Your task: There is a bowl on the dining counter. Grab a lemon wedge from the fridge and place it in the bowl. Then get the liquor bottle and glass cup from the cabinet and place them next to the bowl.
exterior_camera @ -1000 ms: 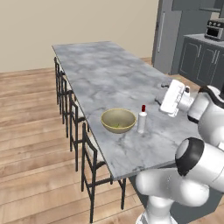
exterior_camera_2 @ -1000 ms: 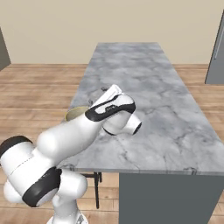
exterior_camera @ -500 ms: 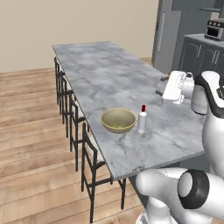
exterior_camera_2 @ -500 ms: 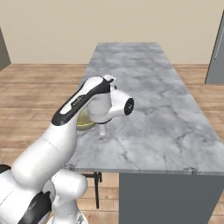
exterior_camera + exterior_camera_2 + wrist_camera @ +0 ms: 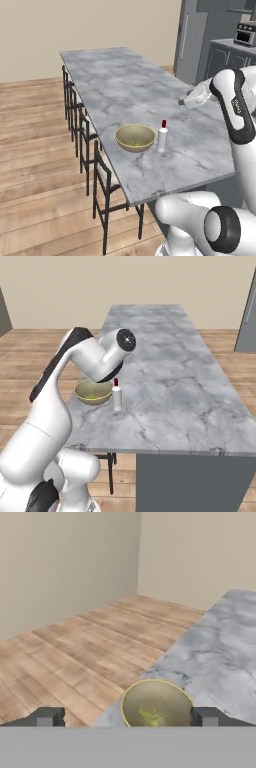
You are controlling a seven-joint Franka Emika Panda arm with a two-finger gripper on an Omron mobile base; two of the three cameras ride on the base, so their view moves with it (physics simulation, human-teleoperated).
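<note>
The dull yellow bowl (image 5: 135,137) (image 5: 93,392) sits near the long edge of the dining counter (image 5: 115,85) (image 5: 165,371), on the stool side. A yellow-green lemon wedge (image 5: 148,715) lies in it. The whitish liquor bottle (image 5: 162,136) (image 5: 116,396) with its red cap stands upright just right of the bowl, close to it. My gripper (image 5: 183,101) (image 5: 127,717) hovers open and empty above the counter, well right of the bottle, looking across at the bowl (image 5: 157,706). The grey fridge (image 5: 192,40) stands to the right of the counter's far end. The glass cup is out of view.
Black stools (image 5: 87,135) line the counter's left side over a wooden floor (image 5: 35,150). A toaster oven (image 5: 245,32) sits on the dark wall counter at the far right, with a dark upper cabinet edge (image 5: 225,4) above it. My white arm (image 5: 85,356) rises between the right camera and the bowl.
My arm has lifted and folded back, carrying the open hand up. Bowl and bottle have not moved.
</note>
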